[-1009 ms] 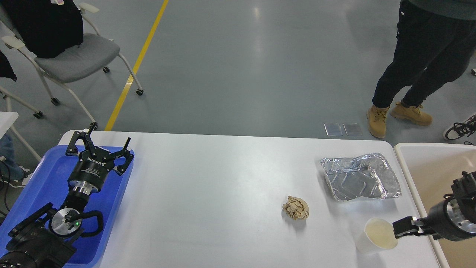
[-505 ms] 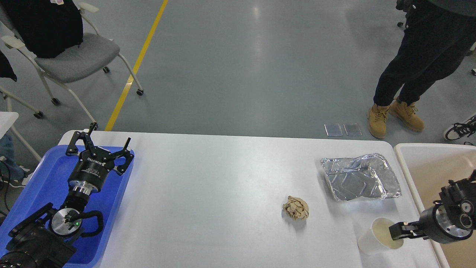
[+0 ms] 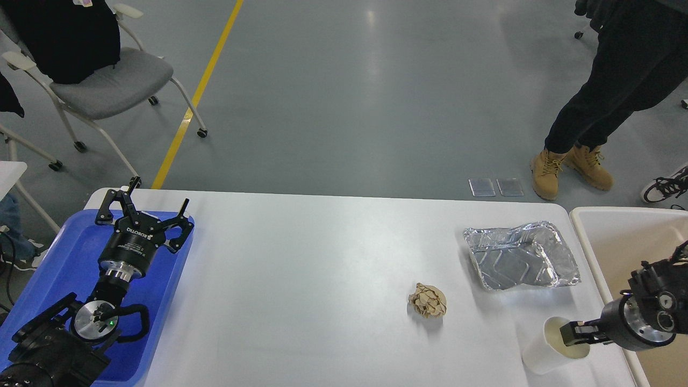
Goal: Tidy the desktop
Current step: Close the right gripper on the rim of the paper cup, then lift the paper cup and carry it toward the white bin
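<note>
Right gripper (image 3: 574, 332) grips the rim of the paper cup (image 3: 554, 345), one finger inside, at the desktop's (image 3: 322, 279) near right corner. Your thin pinch could crush or tip it off that edge. Right gripper reaches down nearly straight from above; left gripper (image 3: 144, 208) hangs spread over the blue tray (image 3: 64, 252).

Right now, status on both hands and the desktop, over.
Left hand open, over blue tray. Right hand at paper cup rim, grip unconfirmed. Desktop holds crumpled paper ball, foil tray. Nothing blocking the bin.
</note>
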